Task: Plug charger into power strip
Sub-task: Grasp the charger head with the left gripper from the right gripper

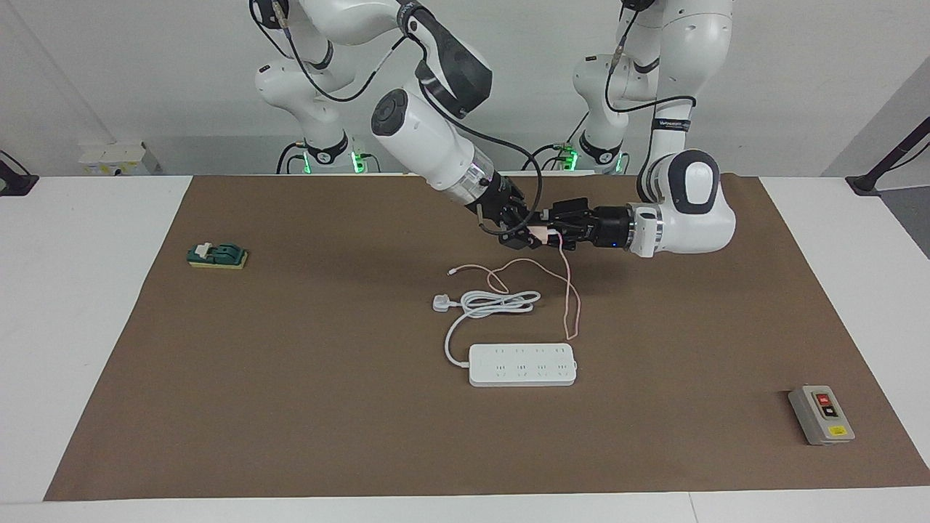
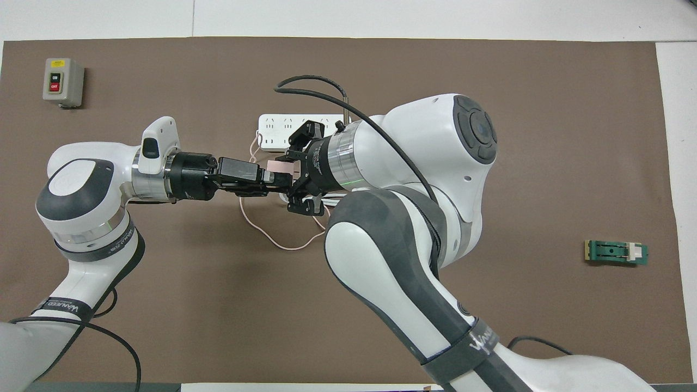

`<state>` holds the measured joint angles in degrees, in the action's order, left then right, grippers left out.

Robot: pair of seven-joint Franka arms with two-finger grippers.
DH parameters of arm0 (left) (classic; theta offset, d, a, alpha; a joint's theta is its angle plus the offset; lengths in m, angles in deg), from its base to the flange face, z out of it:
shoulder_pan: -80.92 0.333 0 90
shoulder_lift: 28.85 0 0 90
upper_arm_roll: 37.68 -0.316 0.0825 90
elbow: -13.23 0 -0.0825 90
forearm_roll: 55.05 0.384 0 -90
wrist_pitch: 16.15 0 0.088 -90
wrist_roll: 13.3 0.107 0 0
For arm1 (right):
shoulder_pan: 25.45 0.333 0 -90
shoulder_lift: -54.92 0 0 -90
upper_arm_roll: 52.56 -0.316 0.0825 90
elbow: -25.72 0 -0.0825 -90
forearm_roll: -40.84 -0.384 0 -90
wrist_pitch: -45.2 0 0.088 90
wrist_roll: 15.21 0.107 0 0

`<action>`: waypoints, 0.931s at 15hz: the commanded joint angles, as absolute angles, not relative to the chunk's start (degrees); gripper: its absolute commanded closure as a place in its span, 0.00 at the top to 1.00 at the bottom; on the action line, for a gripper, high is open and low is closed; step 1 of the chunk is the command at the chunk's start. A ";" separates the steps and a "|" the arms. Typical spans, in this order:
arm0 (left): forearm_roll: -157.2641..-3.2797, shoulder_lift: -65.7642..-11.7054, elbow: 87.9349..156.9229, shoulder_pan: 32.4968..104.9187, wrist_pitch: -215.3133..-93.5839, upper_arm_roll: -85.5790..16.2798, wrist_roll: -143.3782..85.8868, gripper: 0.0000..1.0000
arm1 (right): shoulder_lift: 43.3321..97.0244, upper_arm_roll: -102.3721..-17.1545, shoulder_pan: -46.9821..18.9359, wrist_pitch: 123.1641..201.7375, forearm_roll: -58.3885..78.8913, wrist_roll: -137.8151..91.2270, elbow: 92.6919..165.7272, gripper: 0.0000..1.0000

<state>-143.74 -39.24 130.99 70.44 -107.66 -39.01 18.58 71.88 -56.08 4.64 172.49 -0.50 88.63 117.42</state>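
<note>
The charger, a small pale-pink cube, is held in the air between my two grippers, over the mat nearer to the robots than the power strip; it also shows in the overhead view. My left gripper is still closing on it from the left arm's end. My right gripper meets it from the right arm's end. Its thin pink cable hangs down and loops on the mat. The white power strip lies flat, partly hidden under the right arm in the overhead view.
The strip's thick white cord is coiled with its three-pin plug nearer to the robots than the strip. A grey button box sits toward the left arm's end. A small green block sits toward the right arm's end.
</note>
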 commanded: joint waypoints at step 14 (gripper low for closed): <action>-127.60 -40.26 119.07 76.26 -115.18 -39.96 17.81 0.10 | 71.98 -55.73 2.77 171.51 0.23 90.17 117.13 1.00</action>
<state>-133.33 -38.70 123.24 74.98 -111.67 -40.26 18.73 72.23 -55.71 4.15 172.75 -0.46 89.24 117.20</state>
